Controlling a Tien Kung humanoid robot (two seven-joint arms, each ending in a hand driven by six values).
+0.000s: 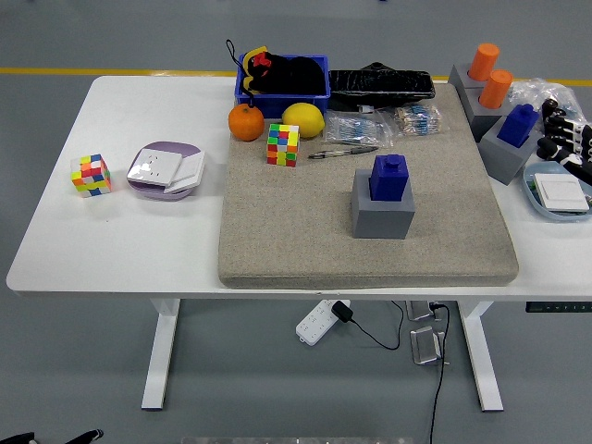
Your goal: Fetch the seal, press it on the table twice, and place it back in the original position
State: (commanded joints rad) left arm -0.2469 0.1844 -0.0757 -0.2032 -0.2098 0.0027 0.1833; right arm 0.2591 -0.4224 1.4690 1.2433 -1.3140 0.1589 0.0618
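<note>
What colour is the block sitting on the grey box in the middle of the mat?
Dark blue block, seen in the head view.
</note>
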